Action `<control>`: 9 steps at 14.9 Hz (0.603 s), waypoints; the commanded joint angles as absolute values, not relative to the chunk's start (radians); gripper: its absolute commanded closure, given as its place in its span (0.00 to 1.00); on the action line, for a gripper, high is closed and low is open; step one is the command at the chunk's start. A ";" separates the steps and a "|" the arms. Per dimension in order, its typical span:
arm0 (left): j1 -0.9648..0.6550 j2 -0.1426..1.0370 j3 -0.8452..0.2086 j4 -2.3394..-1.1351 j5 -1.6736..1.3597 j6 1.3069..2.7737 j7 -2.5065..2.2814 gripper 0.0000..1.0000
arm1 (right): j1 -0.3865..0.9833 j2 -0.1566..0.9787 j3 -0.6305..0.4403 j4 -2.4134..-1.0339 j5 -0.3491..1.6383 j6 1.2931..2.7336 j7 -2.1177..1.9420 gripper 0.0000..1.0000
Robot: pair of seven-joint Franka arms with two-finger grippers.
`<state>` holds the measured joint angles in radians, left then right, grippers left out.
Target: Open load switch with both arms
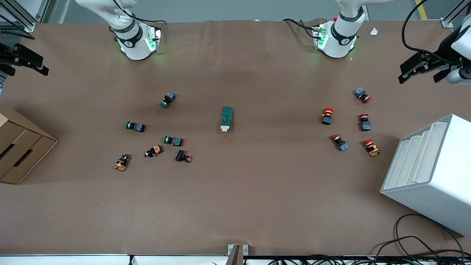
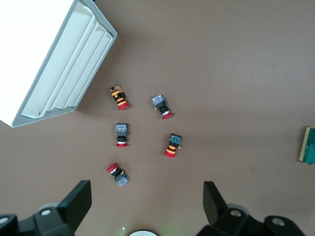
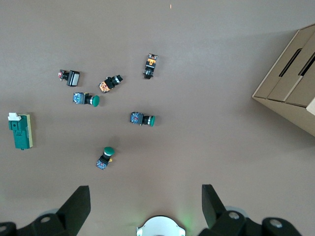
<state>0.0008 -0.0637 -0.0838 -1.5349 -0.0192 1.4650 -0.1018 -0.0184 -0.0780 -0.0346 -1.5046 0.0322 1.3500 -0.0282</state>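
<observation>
The load switch (image 1: 226, 119), a small dark-green block, lies flat near the middle of the table, its white lever end nearer to the front camera. It shows at the edge of the left wrist view (image 2: 309, 145) and in the right wrist view (image 3: 20, 131). My left gripper (image 1: 408, 71) hangs open in the air over the left arm's end of the table, holding nothing (image 2: 147, 201). At the right arm's end, my right gripper (image 1: 42, 65) is also raised and open with nothing between its fingers (image 3: 146, 204). Both are well away from the switch.
Several green-capped and other push buttons (image 1: 168, 99) (image 3: 104, 157) lie scattered toward the right arm's end, several red-capped ones (image 1: 327, 116) (image 2: 172, 145) toward the left arm's end. A white slotted rack (image 1: 434, 173) (image 2: 59, 64) and a cardboard drawer box (image 1: 18, 147) (image 3: 290, 83) stand at the table's ends.
</observation>
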 commanded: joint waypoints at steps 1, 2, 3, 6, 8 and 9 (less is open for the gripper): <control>0.002 -0.055 -0.084 -1.511 -0.021 1.453 -0.080 0.00 | -0.023 -0.104 -0.035 -1.528 0.026 1.345 -0.043 0.00; 0.002 -0.054 -0.084 -1.509 -0.021 1.453 -0.080 0.00 | -0.021 -0.104 -0.034 -1.528 0.025 1.344 -0.043 0.00; 0.003 -0.054 -0.084 -1.509 -0.023 1.453 -0.083 0.00 | -0.021 -0.104 -0.034 -1.526 0.025 1.344 -0.043 0.00; -0.017 -0.048 -0.095 -1.496 -0.021 1.454 -0.086 0.00 | -0.023 -0.104 -0.034 -1.528 0.025 1.342 -0.043 0.00; -0.034 -0.023 -0.136 -1.494 -0.020 1.459 -0.104 0.00 | -0.023 -0.104 -0.034 -1.528 0.025 1.342 -0.043 0.00; -0.037 -0.018 -0.170 -1.497 -0.023 1.482 -0.106 0.00 | -0.021 -0.104 -0.031 -1.528 0.023 1.344 -0.044 0.00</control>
